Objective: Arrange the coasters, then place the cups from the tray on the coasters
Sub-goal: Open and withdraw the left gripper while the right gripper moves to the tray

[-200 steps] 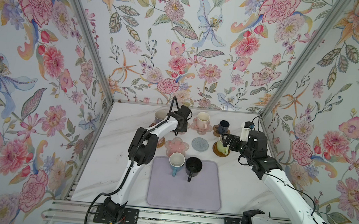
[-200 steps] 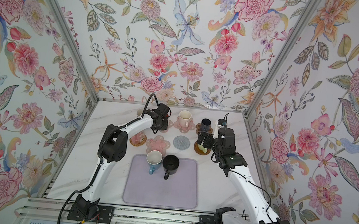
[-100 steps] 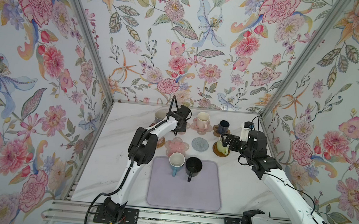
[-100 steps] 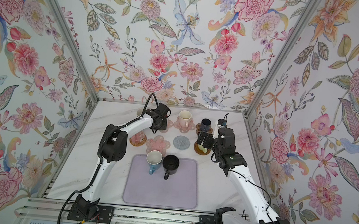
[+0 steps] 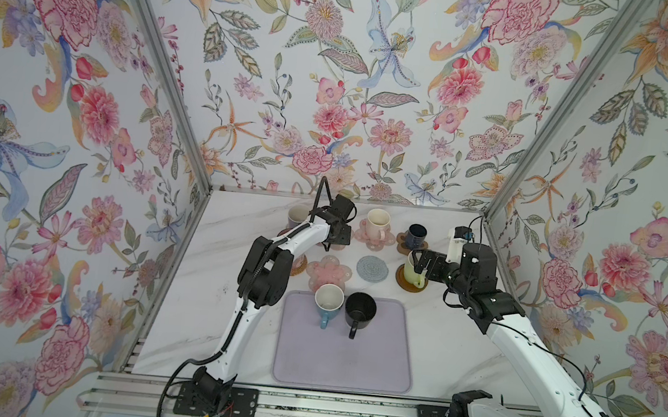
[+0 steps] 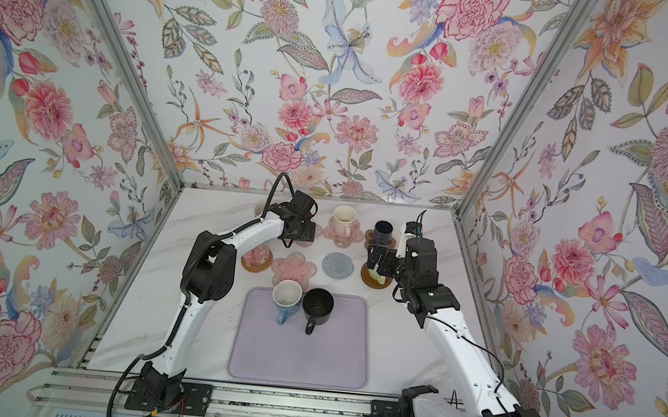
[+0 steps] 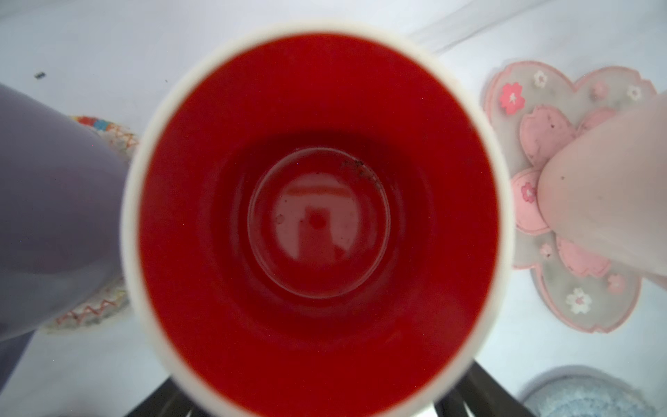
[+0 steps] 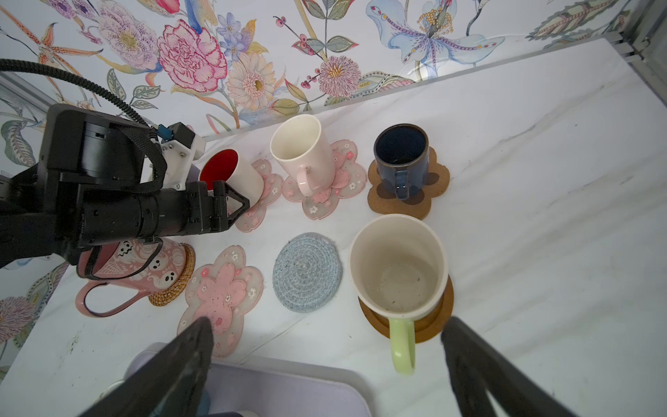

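Observation:
My left gripper (image 5: 337, 239) hangs open at the back over the white cup with red inside (image 7: 317, 216), a dark finger (image 7: 469, 390) on each side of it. That cup (image 8: 231, 173) stands on a pink flower coaster (image 8: 265, 187). My right gripper (image 8: 330, 361) is open just in front of the light green cup (image 8: 397, 267), which sits on the wooden disc (image 8: 438, 317). A pink flower coaster (image 5: 328, 269) and the grey knitted one (image 5: 372, 268) lie bare. The blue cup (image 5: 328, 301) and black cup (image 5: 360, 308) stand on the lavender tray (image 5: 342, 360).
The cream cup (image 8: 299, 151) stands on a flower coaster and the navy cup (image 8: 400, 155) on the paw coaster (image 8: 433, 202). The pink cup (image 8: 137, 267) is on rattan (image 8: 177, 285). The lavender cup (image 7: 54, 216) crowds the white one. Walls close three sides.
The left gripper's jaws have spread apart around the white cup. Neither arm has visibly shifted, and the right gripper stays open.

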Motion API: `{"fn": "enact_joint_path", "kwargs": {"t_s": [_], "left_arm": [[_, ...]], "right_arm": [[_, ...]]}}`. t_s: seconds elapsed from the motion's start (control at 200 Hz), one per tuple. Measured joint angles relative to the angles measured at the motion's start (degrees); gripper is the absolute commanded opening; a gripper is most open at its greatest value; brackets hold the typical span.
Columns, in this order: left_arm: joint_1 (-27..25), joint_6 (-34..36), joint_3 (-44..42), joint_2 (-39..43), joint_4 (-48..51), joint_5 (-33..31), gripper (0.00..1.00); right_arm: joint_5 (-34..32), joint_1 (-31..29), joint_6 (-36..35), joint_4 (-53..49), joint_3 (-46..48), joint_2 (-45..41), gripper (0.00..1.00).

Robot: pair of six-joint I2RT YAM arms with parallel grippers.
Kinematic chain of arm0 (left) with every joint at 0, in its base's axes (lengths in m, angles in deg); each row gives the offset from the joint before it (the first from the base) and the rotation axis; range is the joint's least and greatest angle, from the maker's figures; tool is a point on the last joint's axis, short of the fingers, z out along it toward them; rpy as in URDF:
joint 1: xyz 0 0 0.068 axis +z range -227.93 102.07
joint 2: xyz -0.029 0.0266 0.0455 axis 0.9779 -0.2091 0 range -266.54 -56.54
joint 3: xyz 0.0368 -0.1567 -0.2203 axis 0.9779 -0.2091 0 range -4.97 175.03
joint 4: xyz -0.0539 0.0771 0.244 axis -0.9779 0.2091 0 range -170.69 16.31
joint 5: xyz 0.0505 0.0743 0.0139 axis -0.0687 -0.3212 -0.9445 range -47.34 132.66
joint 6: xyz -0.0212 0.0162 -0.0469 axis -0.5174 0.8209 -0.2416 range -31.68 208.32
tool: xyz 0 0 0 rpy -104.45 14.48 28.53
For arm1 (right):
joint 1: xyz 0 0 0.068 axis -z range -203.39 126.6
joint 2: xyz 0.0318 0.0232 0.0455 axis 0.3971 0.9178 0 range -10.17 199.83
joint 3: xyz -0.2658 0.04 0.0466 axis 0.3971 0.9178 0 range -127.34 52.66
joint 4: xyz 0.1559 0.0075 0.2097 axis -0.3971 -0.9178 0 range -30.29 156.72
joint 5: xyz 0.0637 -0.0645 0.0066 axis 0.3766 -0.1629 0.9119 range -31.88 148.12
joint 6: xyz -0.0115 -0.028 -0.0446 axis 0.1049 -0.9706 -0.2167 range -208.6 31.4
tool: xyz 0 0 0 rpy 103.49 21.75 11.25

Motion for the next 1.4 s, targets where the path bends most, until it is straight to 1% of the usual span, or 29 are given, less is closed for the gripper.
{"fn": "enact_joint_path", "kwargs": {"t_s": [0.02, 0.035, 0.095, 0.19, 0.265, 0.33, 0.405, 0.555, 0.645, 0.726, 0.816, 0.911, 1.021, 1.271, 1.401], "left_arm": [[0.0, 0.3, 0.0, 0.5, 0.0, 0.0, 0.98], [0.0, 0.5, 0.0, 0.9, 0.0, 0.1, 0.99], [-0.1, 0.9, 0.0, 2.9, 0.1, 0.2, 0.99], [-0.7, 2.1, 0.0, 8.3, 0.4, -0.4, 0.99], [-1.3, 3.2, -0.8, 14.3, -0.3, -1.6, 0.99], [-2.1, 4.2, -5.3, 22.2, -2.6, -3.1, 0.99], [-3.2, 5.0, -15.2, 34.1, -6.8, -4.6, 0.99], [-4.3, 4.5, -43.3, 60.9, -17.2, -5.7, 0.99], [-4.2, 3.4, -57.7, 74.7, -19.7, -7.2, 0.99], [-4.2, 2.3, -67.0, 83.6, -20.1, -9.2, 0.99], [-4.2, 1.2, -74.5, 91.2, -20.1, -11.5, 0.99], [-3.9, -0.4, -79.8, 96.6, -19.7, -14.0, 0.99], [-3.9, -1.6, -83.1, 99.6, -19.8, -15.8, 0.99], [-3.9, -2.2, -83.9, 99.8, -20.1, -18.6, 0.99], [-3.9, -2.5, -85.5, 100.6, -22.4, -18.9, 0.99]], "right_arm": [[0.0, 0.0, 0.0, 0.0, 0.0, 0.0, 0.99], [0.0, 0.0, 0.0, 0.0, 0.0, 0.0, 0.99], [0.0, 0.0, 0.0, 0.0, 0.0, 0.0, 0.99], [0.0, 0.0, 0.0, 0.0, 0.0, 0.0, 0.99], [0.0, 0.0, 0.2, 0.0, 0.0, 0.0, 0.99], [0.0, 0.0, 0.2, 0.0, 0.0, 0.1, 0.99], [0.0, 0.0, 0.5, 0.0, 0.0, 0.5, 0.99], [0.0, 0.0, 1.0, -0.7, -0.1, 1.4, 0.99], [0.0, -0.1, 1.2, -1.4, -0.1, 1.4, 0.99], [-0.1, -0.2, 1.6, -1.7, -0.2, 1.6, 0.99], [-0.2, -0.7, 1.9, -1.9, -0.6, 2.4, 0.99], [-0.2, -1.6, 2.1, -2.3, -1.6, 3.7, 0.99], [-1.0, -3.6, 2.3, -3.1, -3.1, 5.2, 0.99], [-3.1, -7.8, 3.2, -5.4, -3.3, 5.3, 0.99], [-5.2, -11.8, 4.5, -7.5, -3.3, 5.2, 0.99]]}}
